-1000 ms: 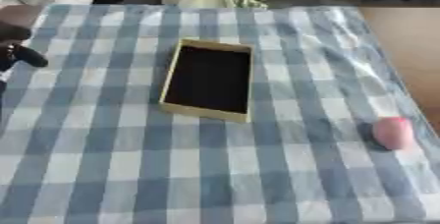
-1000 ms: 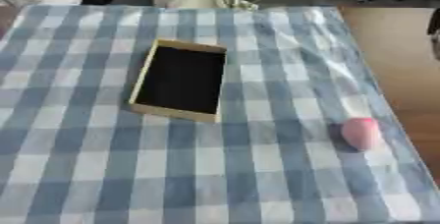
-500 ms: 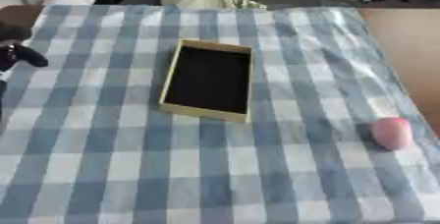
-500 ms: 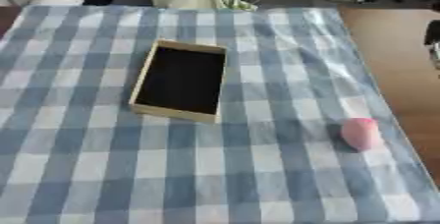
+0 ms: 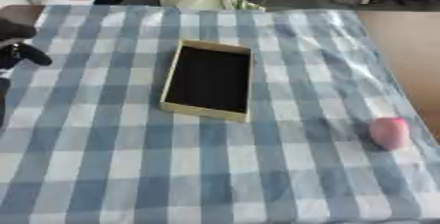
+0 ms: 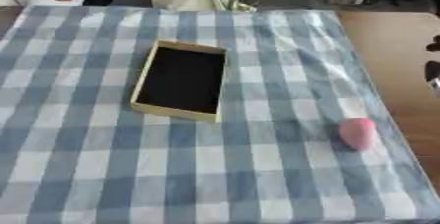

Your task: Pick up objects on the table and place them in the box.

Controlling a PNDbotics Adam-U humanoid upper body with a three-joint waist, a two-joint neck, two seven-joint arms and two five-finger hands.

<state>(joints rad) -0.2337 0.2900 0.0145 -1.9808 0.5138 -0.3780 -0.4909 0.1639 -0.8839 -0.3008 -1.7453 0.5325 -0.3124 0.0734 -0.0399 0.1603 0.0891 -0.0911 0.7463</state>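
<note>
One pink object (image 6: 357,133) near the right edge of the tabletop (image 6: 258,169), lying on a blue-and-white checked cloth (image 5: 103,169), well apart from the box (image 5: 209,80). Box open, dark inside, nothing in it, left of centre and farther back. Left robot hand (image 5: 19,46) dark at the left edge, touching nothing; cannot tell whether fingers apart or together. Right robot hand (image 6: 432,66) just showing at the right edge, likewise unclear.
</note>
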